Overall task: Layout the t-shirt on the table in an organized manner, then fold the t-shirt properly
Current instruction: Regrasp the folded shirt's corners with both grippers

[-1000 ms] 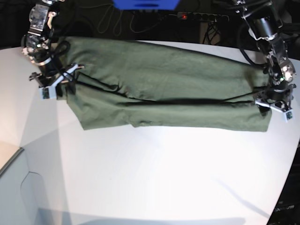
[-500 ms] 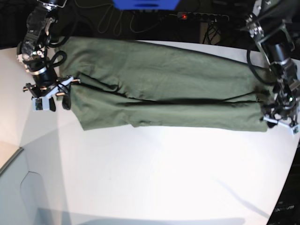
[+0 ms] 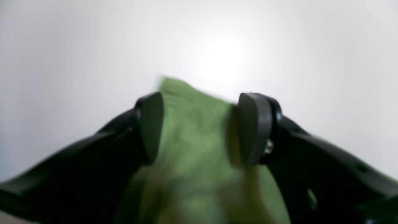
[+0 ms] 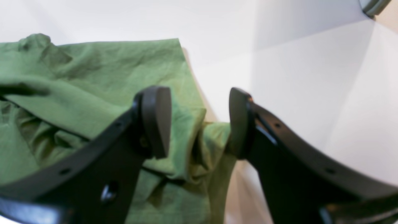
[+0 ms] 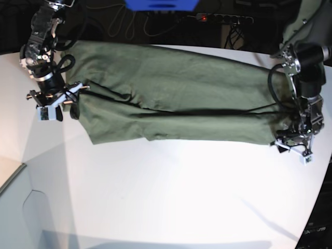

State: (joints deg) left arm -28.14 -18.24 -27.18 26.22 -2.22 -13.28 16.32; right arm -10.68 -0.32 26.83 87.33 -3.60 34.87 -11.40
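Observation:
The olive-green t-shirt (image 5: 176,98) lies as a long band, folded lengthwise, across the back of the white table (image 5: 171,192). In the base view my right gripper (image 5: 67,110) is at the shirt's left end. It is open in the right wrist view, my right gripper (image 4: 199,121) straddling a bunched edge of the t-shirt (image 4: 93,77) without pinching it. My left gripper (image 5: 289,144) is at the shirt's front right corner. The left wrist view shows my left gripper (image 3: 199,124) open, with a corner of the t-shirt (image 3: 192,149) lying between and below the fingers.
A grey-white box corner (image 5: 15,207) sits at the front left. Behind the table are a blue object (image 5: 161,4), a power strip (image 5: 223,18) and cables. The table's curved edge (image 5: 319,187) runs close to my left gripper on the right.
My left gripper has slid forward along the shirt's right end to its front corner. My right gripper has shifted a little outward and forward at the left end.

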